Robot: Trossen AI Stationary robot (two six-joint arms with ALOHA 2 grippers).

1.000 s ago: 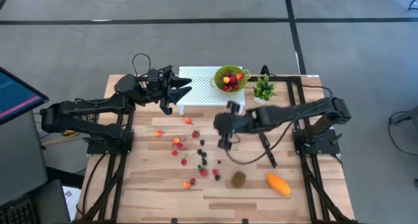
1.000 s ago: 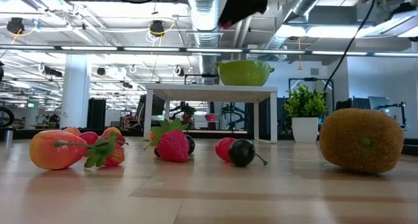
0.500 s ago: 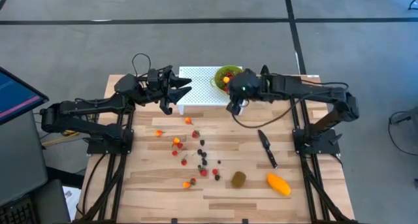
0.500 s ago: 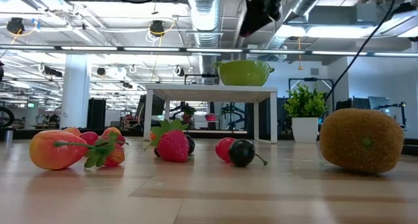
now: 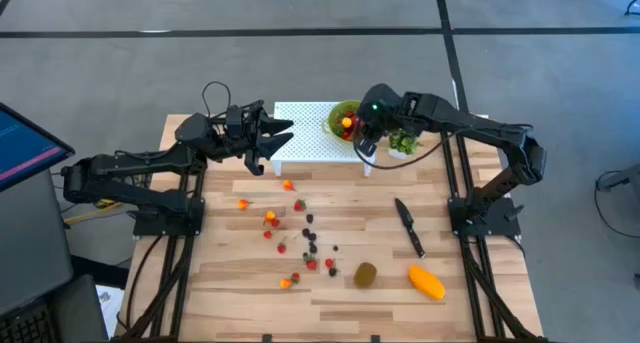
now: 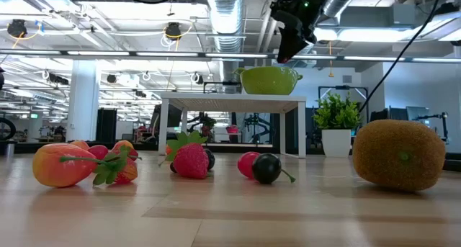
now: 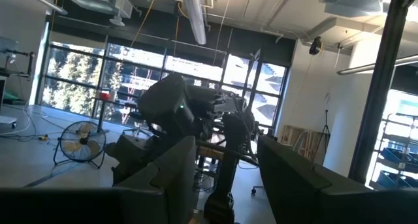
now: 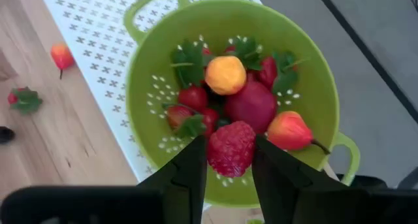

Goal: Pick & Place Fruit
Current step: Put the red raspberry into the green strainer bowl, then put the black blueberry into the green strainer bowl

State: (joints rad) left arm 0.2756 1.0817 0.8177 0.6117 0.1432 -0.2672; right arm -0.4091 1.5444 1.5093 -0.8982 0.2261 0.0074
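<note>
Shifted over the green colander (image 8: 313, 93), right gripper (image 8: 230, 160) holds a red raspberry (image 8: 230, 147) between narrowed fingers.

A green colander (image 5: 351, 120) sits on a white perforated stand (image 5: 305, 133) at the worktop's (image 5: 230, 293) far edge. A potted plant (image 5: 404, 139) stands beside it near the far right corner; a black knife (image 5: 408, 226) lies toward the right edge.

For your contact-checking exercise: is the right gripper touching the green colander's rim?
Apart. The low view shows the right gripper hanging above the green colander with clear space between them; in the right wrist view its fingers hold a red berry over the bowl.
</note>
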